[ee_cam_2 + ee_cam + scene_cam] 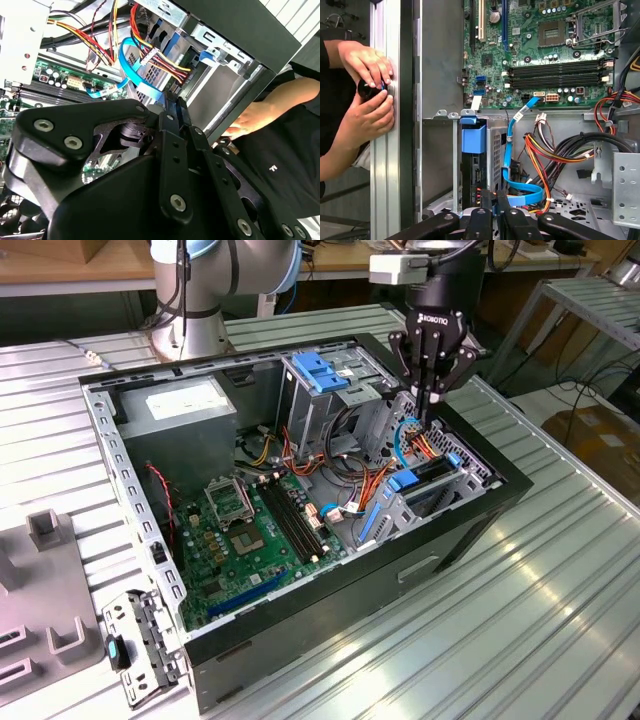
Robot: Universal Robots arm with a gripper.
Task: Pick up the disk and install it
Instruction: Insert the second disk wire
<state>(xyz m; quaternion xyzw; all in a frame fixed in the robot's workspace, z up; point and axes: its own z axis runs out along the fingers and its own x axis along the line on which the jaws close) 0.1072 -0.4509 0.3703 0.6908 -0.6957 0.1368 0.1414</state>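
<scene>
The disk stands on edge in the lower drive cage at the front of the open computer case, its blue side rail showing. In the first wrist view the disk is a dark narrow edge under a blue tab. My gripper hangs at a tilt just above the disk's upper edge, fingers shut together with nothing between them. Whether the tips touch the disk I cannot tell. In both wrist views the gripper points into the cage beside a blue flat cable.
Red, yellow and black cables crowd the space next to the cage. The motherboard, the grey power-supply box and an upper cage with a blue latch fill the case. A person's hands hold a black knob at the table edge.
</scene>
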